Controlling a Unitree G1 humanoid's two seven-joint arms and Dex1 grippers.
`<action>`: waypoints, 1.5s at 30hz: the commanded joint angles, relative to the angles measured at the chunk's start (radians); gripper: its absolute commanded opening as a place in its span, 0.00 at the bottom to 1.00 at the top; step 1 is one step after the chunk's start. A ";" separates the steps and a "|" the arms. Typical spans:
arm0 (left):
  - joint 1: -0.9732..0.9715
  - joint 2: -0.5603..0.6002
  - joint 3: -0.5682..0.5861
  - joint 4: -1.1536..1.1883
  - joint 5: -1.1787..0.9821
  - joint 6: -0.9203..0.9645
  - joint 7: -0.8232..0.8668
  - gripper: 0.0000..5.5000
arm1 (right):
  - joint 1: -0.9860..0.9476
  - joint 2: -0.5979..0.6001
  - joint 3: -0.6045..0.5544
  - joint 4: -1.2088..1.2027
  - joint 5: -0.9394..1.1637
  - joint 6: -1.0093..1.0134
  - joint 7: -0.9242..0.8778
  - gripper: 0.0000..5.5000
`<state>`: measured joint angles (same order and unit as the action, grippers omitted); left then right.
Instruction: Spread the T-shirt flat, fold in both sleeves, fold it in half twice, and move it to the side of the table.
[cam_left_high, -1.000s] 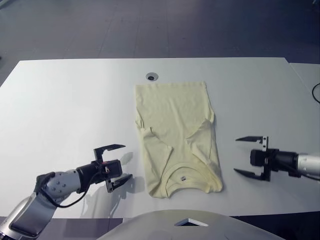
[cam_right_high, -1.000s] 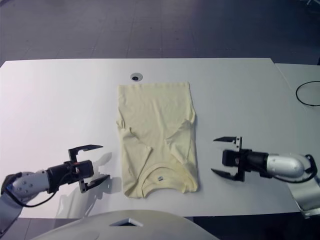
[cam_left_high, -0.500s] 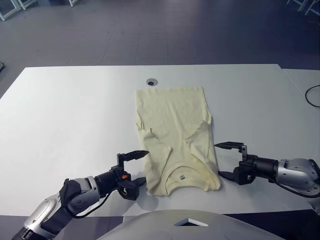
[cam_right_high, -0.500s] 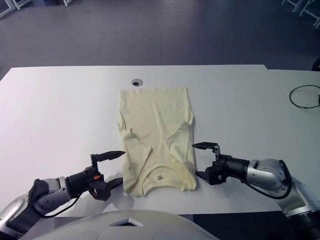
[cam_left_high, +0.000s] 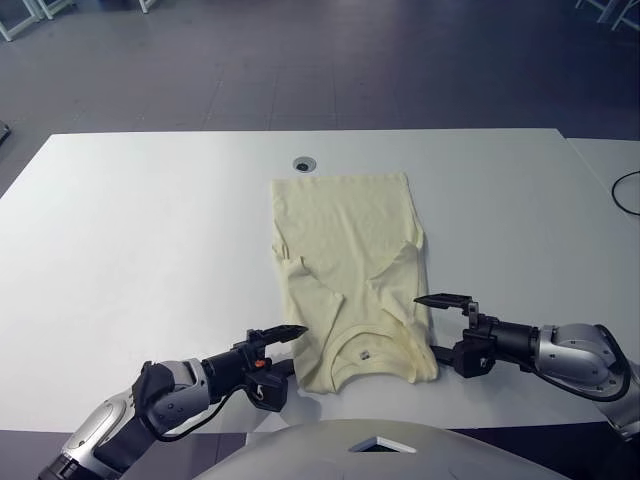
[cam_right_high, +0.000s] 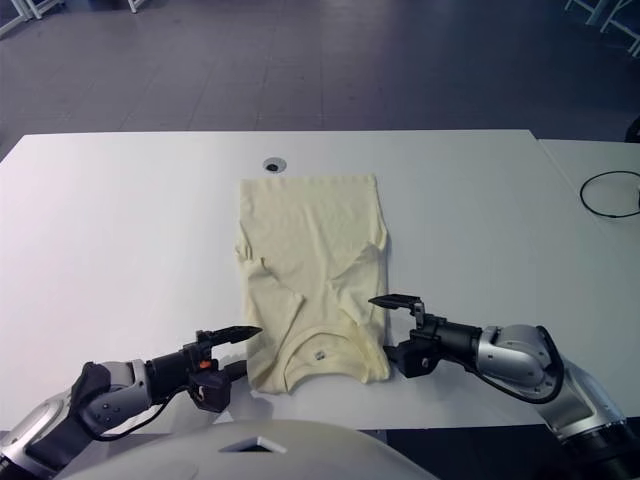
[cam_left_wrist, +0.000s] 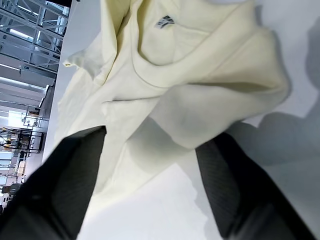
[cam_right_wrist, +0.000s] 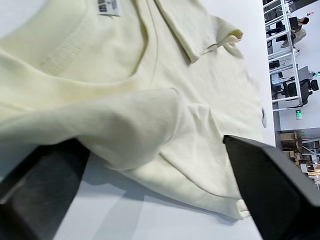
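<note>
Pale-yellow T-shirt, sleeves folded in, lies lengthwise on the white desk, collar nearest the robot. Left gripper and right gripper, fingers open, flank its collar-end corners, apparently positioned to pinch them for the first half-fold.

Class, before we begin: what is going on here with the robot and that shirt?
A two-armed robot is partway through folding a pale yellow T-shirt on a white table. The shirt lies flat with both sleeves already folded in, collar end nearest the robot. The left gripper and the right gripper sit at the two collar-end corners, jaws open, each straddling a corner of the cloth. Nothing is gripped yet, and the halving folds are not yet done.
</note>
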<state>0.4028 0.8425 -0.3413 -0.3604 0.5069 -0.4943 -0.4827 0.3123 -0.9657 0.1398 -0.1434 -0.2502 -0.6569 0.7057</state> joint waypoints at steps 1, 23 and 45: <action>0.028 0.031 -0.014 0.041 0.028 0.020 -0.057 0.40 | 0.073 -0.041 0.028 0.004 -0.060 0.002 0.033 0.70; 0.012 0.055 0.042 0.036 -0.089 0.026 -0.132 0.00 | -0.012 -0.069 0.029 -0.059 0.029 0.064 0.101 0.04; -0.026 0.173 0.181 -0.244 -0.750 0.603 -0.561 0.00 | 0.004 -0.194 -0.008 -0.456 0.515 0.640 0.503 0.00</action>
<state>0.3918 0.9988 -0.1794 -0.5853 -0.2149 0.0735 -1.0252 0.3107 -1.1259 0.1561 -0.5536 0.2076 -0.0648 1.1755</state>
